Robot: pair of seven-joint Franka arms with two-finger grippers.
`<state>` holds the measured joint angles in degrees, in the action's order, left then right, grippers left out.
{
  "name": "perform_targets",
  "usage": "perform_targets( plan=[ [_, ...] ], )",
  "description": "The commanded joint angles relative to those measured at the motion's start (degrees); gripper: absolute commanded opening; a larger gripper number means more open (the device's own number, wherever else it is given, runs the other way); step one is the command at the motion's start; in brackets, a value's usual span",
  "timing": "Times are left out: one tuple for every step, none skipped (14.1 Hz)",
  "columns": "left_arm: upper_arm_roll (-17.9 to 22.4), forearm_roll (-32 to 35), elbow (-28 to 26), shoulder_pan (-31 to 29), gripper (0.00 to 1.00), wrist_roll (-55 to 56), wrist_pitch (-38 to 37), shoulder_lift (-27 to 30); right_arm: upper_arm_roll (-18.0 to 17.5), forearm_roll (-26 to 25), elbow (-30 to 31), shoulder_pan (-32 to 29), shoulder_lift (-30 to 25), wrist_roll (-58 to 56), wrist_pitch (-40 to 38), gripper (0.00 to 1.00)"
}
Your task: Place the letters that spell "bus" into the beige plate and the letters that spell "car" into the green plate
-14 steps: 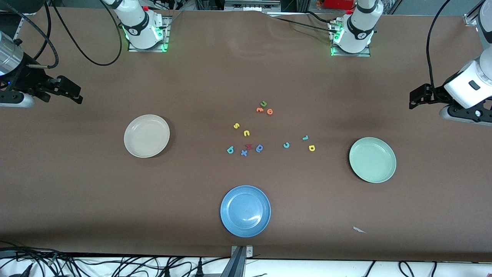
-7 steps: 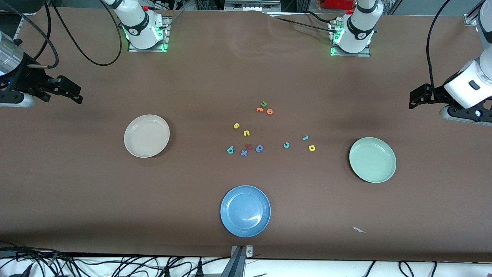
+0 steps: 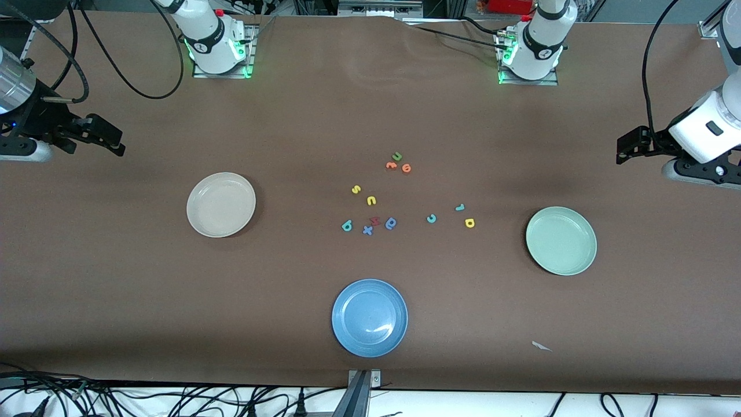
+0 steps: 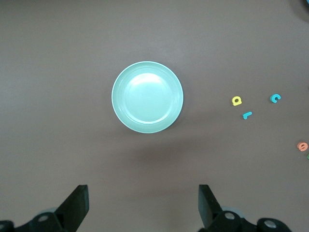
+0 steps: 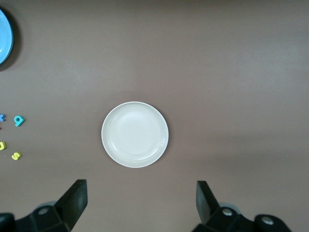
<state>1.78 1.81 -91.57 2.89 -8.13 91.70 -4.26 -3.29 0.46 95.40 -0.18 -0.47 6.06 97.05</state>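
On table, beige plate (image 3: 220,204), green plate (image 3: 561,240) seemingly bare

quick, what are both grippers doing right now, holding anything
left gripper: open, holding nothing, waiting above the table near the green plate.
right gripper: open, holding nothing, waiting near the beige plate.

The blue plate (image 3: 369,318) sits nearest the front camera on the brown tabletop (image 3: 116,278). Farther from the camera than it lies a scatter of foam letters: teal "b" (image 3: 347,226), yellow "u" (image 3: 371,200), yellow "s" (image 3: 356,189), teal "c" (image 3: 431,218), teal "r" (image 3: 459,207), yellow "a" (image 3: 469,222). The beige plate (image 3: 220,204) lies toward the right arm's end from the blue plate, the green plate (image 3: 561,240) toward the left arm's end; both are empty.
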Motion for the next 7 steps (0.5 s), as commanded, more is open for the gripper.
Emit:
perform_targets(
  plan=[
    [0.15,-0.75,0.43,-0.17,1.00,-1.28,-0.73,0.39,-0.14,0.33,-0.04,0.09,-0.49,0.71,-1.33,1.00],
    [0.15,-0.75,0.42,-0.25,1.00,-1.28,-0.73,0.39,-0.23,0.33,-0.13,0.09,-0.49,0.71,-1.68,1.00],
    [0.15,-0.75,0.42,-0.17,1.00,-1.28,-0.73,0.39,-0.23,0.33,-0.13,0.09,-0.49,0.71,-1.68,1.00],
    [0.15,-0.75,0.42,-0.17,1.00,-1.28,-0.73,0.39,-0.14,0.33,-0.13,0.09,-0.49,0.71,-1.68,1.00],
    [0.15,-0.75,0.42,-0.25,1.00,-1.28,-0.73,0.39,-0.23,0.33,-0.13,0.09,-0.49,0.71,-1.68,1.00],
    [0.15,-0.75,0.42,-0.17,1.00,-1.28,-0.73,0.39,-0.23,0.33,-0.13,0.09,-0.49,0.71,-1.68,1.00],
    [0.15,-0.75,0.42,-0.25,1.00,-1.28,-0.73,0.39,-0.14,0.33,-0.13,0.09,-0.49,0.71,-1.68,1.00]
  ],
)
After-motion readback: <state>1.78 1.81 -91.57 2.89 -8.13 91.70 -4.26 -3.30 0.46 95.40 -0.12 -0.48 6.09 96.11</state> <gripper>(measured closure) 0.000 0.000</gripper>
